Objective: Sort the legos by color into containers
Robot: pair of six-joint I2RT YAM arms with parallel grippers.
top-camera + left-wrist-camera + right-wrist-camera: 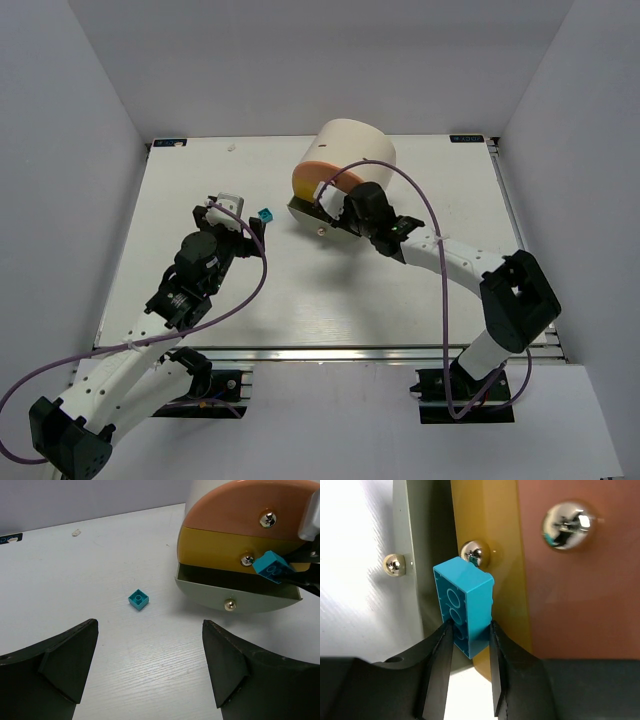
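**Teal sort underway: one brick at the drawers, one on the table**

The R arm is at the drum (360, 150). The right gripper (470, 627) is clamped on the held teal brick (465, 600), w/ both fingers pressing its sides. The brick hangs in front of the yellow drawer (215, 555), near its knob and just above the gap of the bottom drawer (210, 597). That drawer has a pale front and is the only one pulled out. The peach drawer (230, 510) on top is closed.

The L arm has no load. The left gripper (150, 630) has its fingers spread wide w/ nothing between them. It's aimed at the loose teal brick (138, 599), which lies upside down on the table (200, 290), near the drum but apart from it.

Progress, as I read it:
- The held brick is about one release from being stowed, prob. in the open bottom drawer.
- The loose teal brick hasn't been picked yet and looks like the L arm's next job.
- There are no green or lime bricks in any view. They may already be in drawers or there may be none, can't tell.
- The open drawer's inside is dark, so contents are unknown.
- The bottom drawer isn't closed yet.
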